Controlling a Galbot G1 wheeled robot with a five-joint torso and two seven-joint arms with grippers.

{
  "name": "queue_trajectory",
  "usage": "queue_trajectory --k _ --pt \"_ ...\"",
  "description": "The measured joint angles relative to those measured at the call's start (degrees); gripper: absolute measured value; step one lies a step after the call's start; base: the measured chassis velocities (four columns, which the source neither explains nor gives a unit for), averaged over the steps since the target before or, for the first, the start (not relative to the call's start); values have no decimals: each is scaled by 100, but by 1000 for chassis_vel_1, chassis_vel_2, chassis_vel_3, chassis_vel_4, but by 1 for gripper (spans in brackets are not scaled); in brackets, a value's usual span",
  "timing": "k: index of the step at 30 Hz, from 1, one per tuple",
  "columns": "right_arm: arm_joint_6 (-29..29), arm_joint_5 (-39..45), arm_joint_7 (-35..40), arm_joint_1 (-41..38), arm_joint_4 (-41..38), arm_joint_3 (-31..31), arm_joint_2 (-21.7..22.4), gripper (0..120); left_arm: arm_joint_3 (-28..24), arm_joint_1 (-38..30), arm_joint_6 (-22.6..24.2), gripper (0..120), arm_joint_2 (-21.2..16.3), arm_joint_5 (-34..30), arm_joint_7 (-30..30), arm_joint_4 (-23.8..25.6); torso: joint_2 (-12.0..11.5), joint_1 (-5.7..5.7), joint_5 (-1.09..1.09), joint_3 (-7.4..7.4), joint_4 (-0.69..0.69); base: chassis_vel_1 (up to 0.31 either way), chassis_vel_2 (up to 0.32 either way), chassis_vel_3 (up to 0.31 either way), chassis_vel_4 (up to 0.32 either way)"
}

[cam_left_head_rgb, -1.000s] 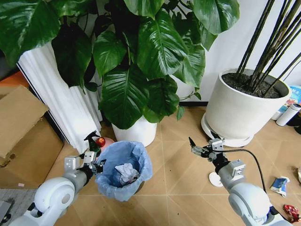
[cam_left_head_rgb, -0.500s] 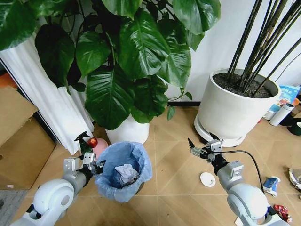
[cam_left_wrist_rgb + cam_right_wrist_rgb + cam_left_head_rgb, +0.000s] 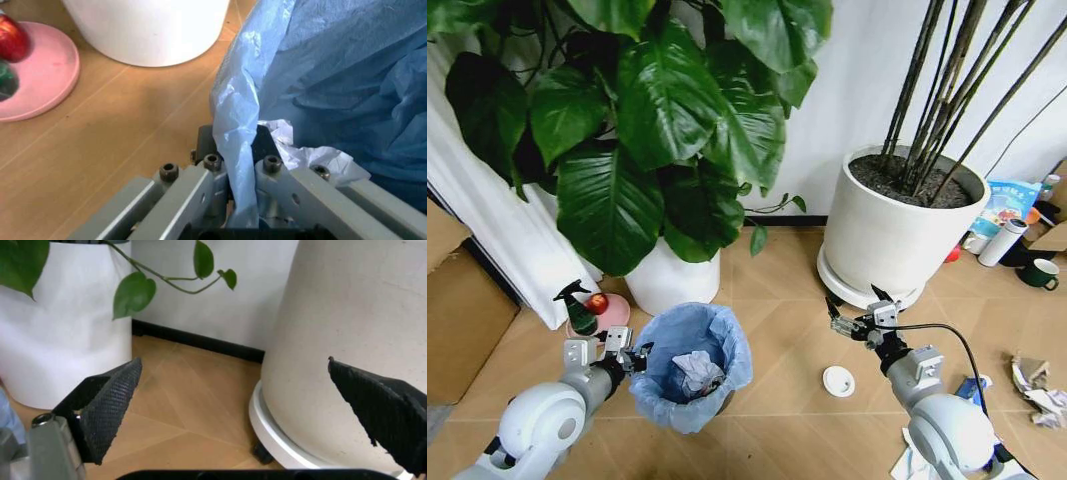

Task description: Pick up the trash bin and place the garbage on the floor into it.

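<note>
A: Where do we see the trash bin (image 3: 689,368)?

B: Low in the frame, left of centre in the head view, on the tan tiled floor (image 3: 777,340). Its crinkled light-blue bag (image 3: 320,75) ruffles over the rim, and crumpled white paper (image 3: 695,368) lies inside.

A: And our left gripper (image 3: 632,357)?

B: At the bin's left rim, clenched on it. In the left wrist view we see the fingers (image 3: 200,187) pinched together with a fold of the blue bag running between them.

A: The right gripper (image 3: 855,312)?

B: In the air right of centre, in front of the big white plant pot (image 3: 897,235), touching nothing. In the right wrist view we see its two black fingertips (image 3: 107,405) spread wide apart, nothing between them.

A: What garbage do we spot on the floor?

B: A white disc (image 3: 838,381) just below the right gripper, crumpled paper (image 3: 1039,385) at the right edge, a blue wrapper (image 3: 972,390) beside the right arm, and white tissue (image 3: 912,463) at the bottom right.

A: Anything near the bin?

B: A pink dish (image 3: 602,313) with a green spray bottle (image 3: 577,308) sits to its upper left, and the leafy plant's white pot (image 3: 672,278) stands just behind.
</note>
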State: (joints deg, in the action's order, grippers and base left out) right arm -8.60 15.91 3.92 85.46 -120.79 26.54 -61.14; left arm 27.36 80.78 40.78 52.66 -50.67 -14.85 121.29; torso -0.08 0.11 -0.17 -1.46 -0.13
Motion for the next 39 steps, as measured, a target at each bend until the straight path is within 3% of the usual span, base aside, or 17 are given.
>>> queue_trajectory --k 20,25,27,31,39 --pt "57 -9 -20 13 40 -39 9 100 -26 -4 -19 0 20 -2 22 8 0 0 0 0 0 -113 -109 116 114" --pt "487 -194 -388 21 288 76 168 100 -30 0 -27 0 31 -1 25 15 0 -1 0 0 -1 -37 -40 29 47" --pt "975 -283 -949 42 760 239 345 100 -32 13 -30 0 54 41 47 27 0 0 -1 0 0 0 0 0 0" --pt "1276 -328 -1514 79 1322 386 493 100 -25 53 -39 0 96 104 80 59 0 0 -1 0 1 0 0 0 0" --pt "1083 -300 -1916 -191 2298 62 665 100 -16 92 -49 0 113 121 91 93 0 0 3 0 -1 0 0 0 0"
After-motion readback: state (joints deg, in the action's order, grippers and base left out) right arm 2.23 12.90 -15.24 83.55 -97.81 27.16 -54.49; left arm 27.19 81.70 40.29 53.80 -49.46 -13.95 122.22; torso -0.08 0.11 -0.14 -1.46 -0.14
